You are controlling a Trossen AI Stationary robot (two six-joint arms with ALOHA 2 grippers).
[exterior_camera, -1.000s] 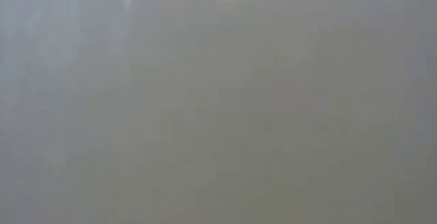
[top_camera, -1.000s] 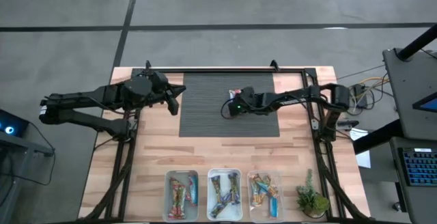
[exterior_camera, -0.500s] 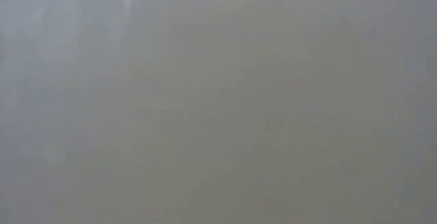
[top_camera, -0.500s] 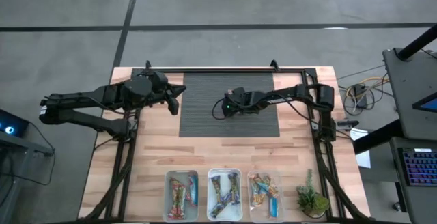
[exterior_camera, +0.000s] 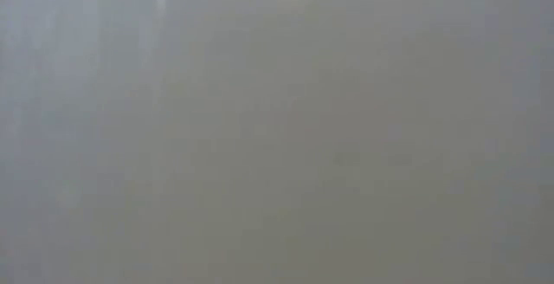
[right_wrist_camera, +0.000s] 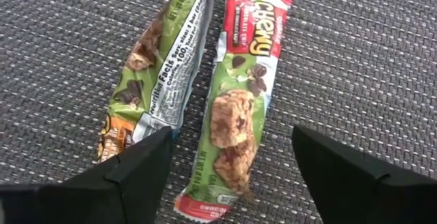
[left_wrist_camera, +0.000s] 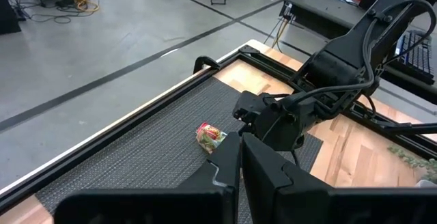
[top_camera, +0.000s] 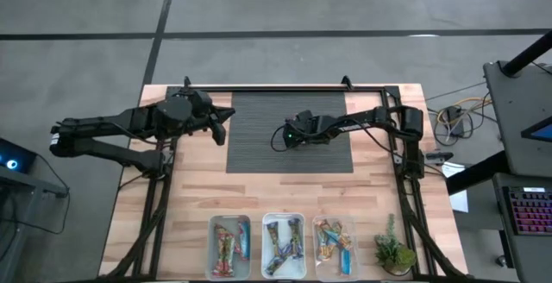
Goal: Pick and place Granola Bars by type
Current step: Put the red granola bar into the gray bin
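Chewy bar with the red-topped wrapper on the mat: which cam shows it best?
Right wrist view: the Chewy bar lies between the open right gripper fingers, label readable. Left wrist view shows only a small end. High view hides it under the arm; low view shows nothing.

In the right wrist view, the red-topped granola bar (right_wrist_camera: 239, 101) carries the word "Chewy" in large yellow letters near its red end, with a small line beneath that seems to read "chocolate chip". The bar beside it (right_wrist_camera: 153, 80) lies turned over and shows a white panel headed "Nutrition Facts" with the figure 100; its finer print is too small to read.
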